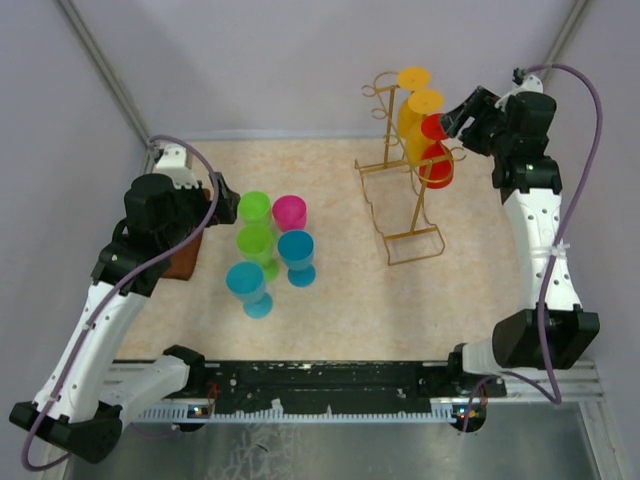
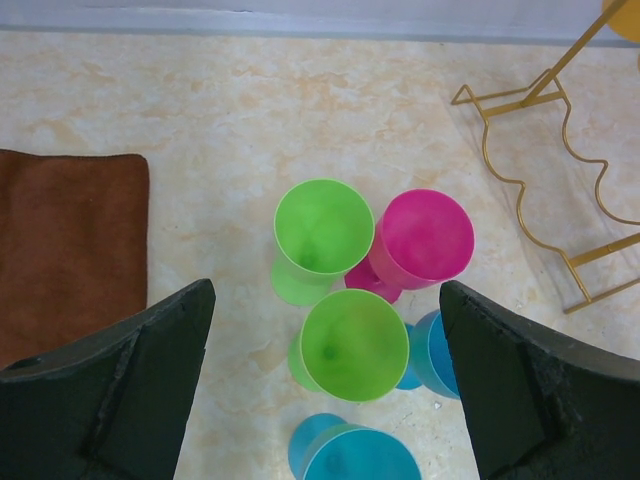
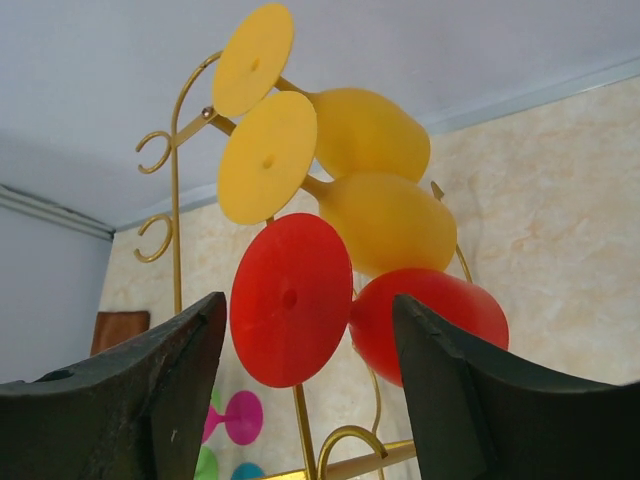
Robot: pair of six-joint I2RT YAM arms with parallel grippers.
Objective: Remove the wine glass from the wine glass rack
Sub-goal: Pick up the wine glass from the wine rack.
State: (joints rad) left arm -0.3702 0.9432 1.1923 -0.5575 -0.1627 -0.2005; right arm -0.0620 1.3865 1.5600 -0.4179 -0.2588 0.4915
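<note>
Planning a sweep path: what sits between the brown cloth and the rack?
Five standing glasses, green, pink and blue, sit clustered between the cloth and the rack, as the top view shows.

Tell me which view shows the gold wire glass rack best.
Top external: the tall golden wire wine glass rack shows whole, base to curled loops. Left wrist catches only its base rails; right wrist only the upper post and loops.

Overhead rear view – close wrist views, both downward – wine glass rack (image 1: 419, 210) shared
</note>
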